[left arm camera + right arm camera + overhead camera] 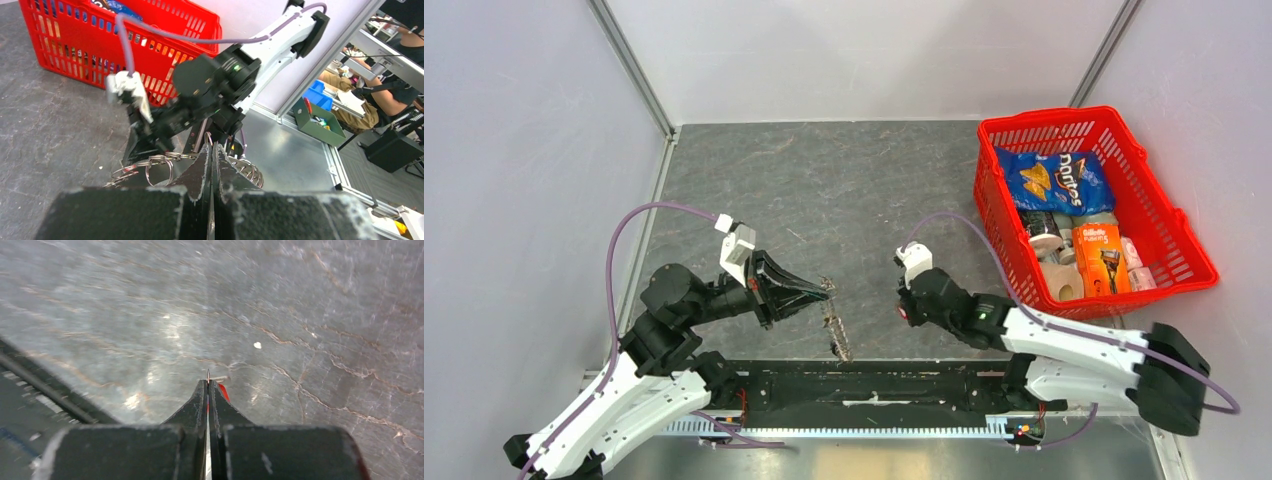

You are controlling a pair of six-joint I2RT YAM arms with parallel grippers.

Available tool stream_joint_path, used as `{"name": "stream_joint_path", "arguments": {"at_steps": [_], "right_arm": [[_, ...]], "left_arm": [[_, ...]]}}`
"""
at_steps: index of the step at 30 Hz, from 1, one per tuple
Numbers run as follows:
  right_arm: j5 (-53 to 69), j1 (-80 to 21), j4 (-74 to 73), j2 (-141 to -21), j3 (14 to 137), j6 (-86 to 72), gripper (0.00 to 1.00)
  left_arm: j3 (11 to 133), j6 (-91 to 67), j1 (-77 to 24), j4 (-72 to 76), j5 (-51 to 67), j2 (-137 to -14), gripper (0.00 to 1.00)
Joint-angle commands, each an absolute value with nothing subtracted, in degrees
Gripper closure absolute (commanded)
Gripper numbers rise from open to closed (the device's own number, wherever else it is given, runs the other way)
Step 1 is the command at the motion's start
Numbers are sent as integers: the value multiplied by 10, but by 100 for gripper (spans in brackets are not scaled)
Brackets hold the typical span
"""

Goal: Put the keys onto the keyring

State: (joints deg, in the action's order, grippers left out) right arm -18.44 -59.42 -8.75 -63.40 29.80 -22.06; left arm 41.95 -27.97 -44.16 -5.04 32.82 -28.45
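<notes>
— Key (218,378) first: a tiny silver sliver with a red tag (223,391), nipped at the very tips of your right gripper (208,385). Its jaws are pressed together on it, above the grey table (310,315).
— How will it handle?
— Light, stiff and slick, I'd say. It could pivot or squirt out, so you want the flat near the tag pinched and the hole end free. Which end is which, I can't tell.
— And the keyring (156,165)?
— Wire loops, clamped in your left gripper (212,152), jaws tight together, loops poking out either side. Springy metal, likely to twist when you push on it.
— Anything else?
— Overhead, a line of small metal bits (836,330) runs from those tips toward the near edge. Probably the keyring's own loops, but they're too small to tell. The red basket (1049,114) sits well apart on your right.
</notes>
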Motion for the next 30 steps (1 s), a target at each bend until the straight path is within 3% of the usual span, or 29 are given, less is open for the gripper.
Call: {"name": "stream_joint_path", "arguments": {"at_steps": [1, 14, 30], "right_arm": [[-99, -598, -209, -551, 378, -183, 100], [158, -598, -430, -557, 613, -109, 100], [277, -598, -532, -634, 841, -73, 100]], "left_arm": [[424, -255, -443, -34, 302, -289, 98], [420, -239, -443, -45, 269, -274, 98], [432, -219, -443, -97, 260, -280, 98]]}}
